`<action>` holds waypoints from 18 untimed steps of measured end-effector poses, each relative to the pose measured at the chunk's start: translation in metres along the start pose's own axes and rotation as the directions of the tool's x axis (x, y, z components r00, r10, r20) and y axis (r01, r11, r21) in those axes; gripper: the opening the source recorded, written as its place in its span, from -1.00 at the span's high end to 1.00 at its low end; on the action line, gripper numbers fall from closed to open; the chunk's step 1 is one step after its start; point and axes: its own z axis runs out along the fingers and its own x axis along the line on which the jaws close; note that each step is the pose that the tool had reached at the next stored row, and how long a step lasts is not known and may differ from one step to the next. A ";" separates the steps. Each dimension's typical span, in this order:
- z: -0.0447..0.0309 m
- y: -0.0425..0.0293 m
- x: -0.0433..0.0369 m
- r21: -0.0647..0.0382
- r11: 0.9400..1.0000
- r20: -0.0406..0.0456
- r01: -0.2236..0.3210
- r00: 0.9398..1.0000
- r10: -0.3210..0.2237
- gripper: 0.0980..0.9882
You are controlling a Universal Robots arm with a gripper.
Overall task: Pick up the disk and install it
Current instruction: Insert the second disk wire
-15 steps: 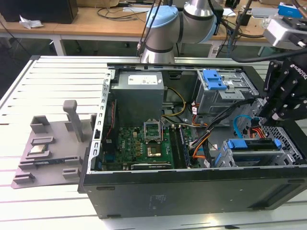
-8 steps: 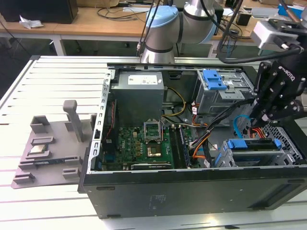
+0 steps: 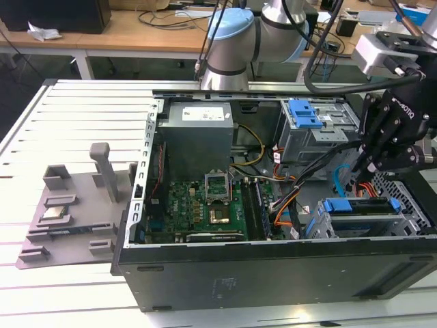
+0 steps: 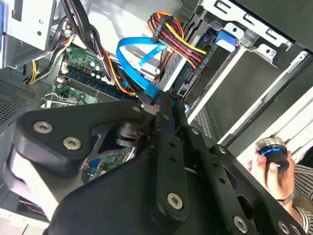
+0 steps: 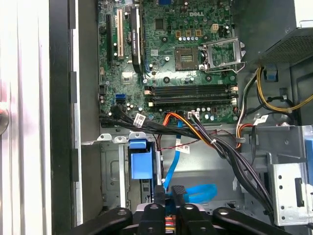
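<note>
The flat silver disk in its blue plastic carrier [image 3: 360, 208] sits in the drive cage of the open black computer case [image 3: 273, 273]. My black gripper [image 3: 365, 164] hangs just above it, fingers nearly closed around a blue cable.

We saw the black gripper [image 4: 168, 105] over the open case, its fingers nearly together around a blue flat cable [image 4: 134, 61]. At two o'clock ran red-yellow wires [image 4: 178, 41]; at four o'clock, a person's hand [image 4: 274, 169] gripped a knob.
</note>
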 end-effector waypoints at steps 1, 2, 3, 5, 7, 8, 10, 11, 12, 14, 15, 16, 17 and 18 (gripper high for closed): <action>0.0000 0.0000 0.0000 0.000 1.000 0.000 0.000 1.000 0.000 0.86; 0.0000 0.0000 0.0000 0.000 1.000 0.000 0.000 1.000 0.000 0.86; 0.0002 -0.0001 0.0010 0.000 1.000 0.000 0.000 1.000 0.000 0.86; 0.0003 -0.0005 0.0080 0.000 1.000 -0.007 0.000 1.000 0.000 0.86; 0.0011 -0.0008 0.0123 0.001 1.000 -0.011 0.000 1.000 0.000 0.86; 0.0025 -0.0009 0.0130 0.000 1.000 -0.011 0.003 1.000 -0.003 0.86; 0.0071 -0.0014 0.0134 -0.001 0.999 -0.015 0.036 0.999 -0.036 0.86; 0.0101 -0.0021 0.0133 0.000 0.998 -0.017 0.062 0.998 -0.062 0.86; 0.0117 -0.0031 0.0132 0.000 0.998 -0.018 0.069 0.997 -0.069 0.86; 0.0147 -0.0055 0.0131 -0.001 0.997 -0.018 0.071 0.997 -0.071 0.86; 0.0166 -0.0066 0.0130 -0.001 0.997 -0.018 0.072 0.997 -0.072 0.86; 0.0188 -0.0071 0.0129 -0.001 0.997 -0.018 0.072 0.997 -0.072 0.86; 0.0205 -0.0077 0.0129 -0.001 0.997 -0.018 0.072 0.997 -0.072 0.86; 0.0228 -0.0090 0.0128 -0.001 0.997 -0.019 0.073 0.997 -0.073 0.86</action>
